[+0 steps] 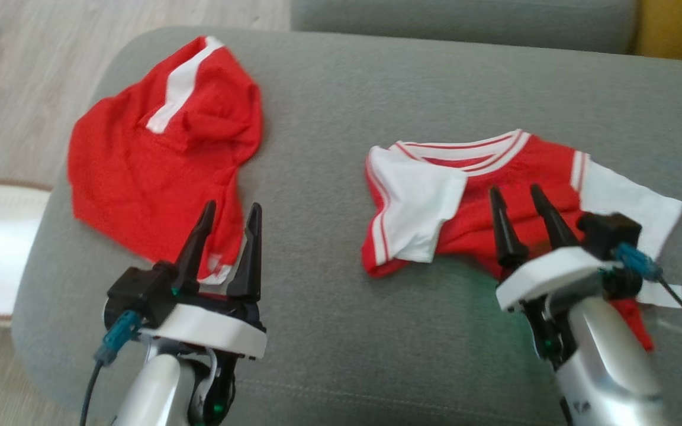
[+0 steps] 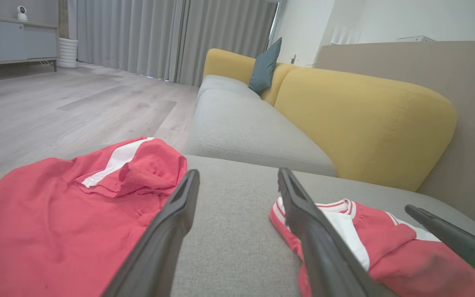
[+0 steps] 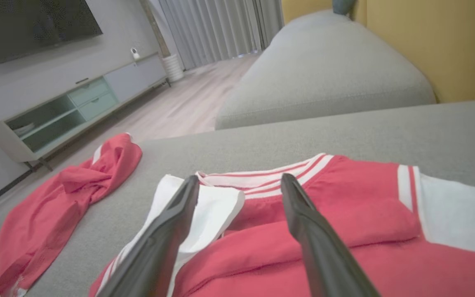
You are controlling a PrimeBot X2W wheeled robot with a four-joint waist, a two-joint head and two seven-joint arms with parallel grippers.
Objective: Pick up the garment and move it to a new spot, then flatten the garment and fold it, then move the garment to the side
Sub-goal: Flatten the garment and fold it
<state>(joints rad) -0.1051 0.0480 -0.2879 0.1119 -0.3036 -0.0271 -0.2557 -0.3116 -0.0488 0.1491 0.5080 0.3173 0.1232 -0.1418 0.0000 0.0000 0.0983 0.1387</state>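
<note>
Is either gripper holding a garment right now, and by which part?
Nothing is held. Both stand open: left gripper at the crumpled red garment's edge, right gripper over the jersey.

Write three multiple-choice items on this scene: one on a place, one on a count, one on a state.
1. Where on the grey cushion does the white-sleeved shirt lie?
A. toward the robot's right
B. toward the robot's left
C. off it, on the floor

2. How many red garments lie on the cushion?
A. one
B. two
C. four

3. The right end effector is:
A. shut on the shirt
B. open over the shirt
C. shut on nothing

Answers:
1 A: the shirt lies under the right end effector.
2 B: there are the shirt and the crumpled red garment.
3 B: its fingers stand apart and grip nothing.
</note>
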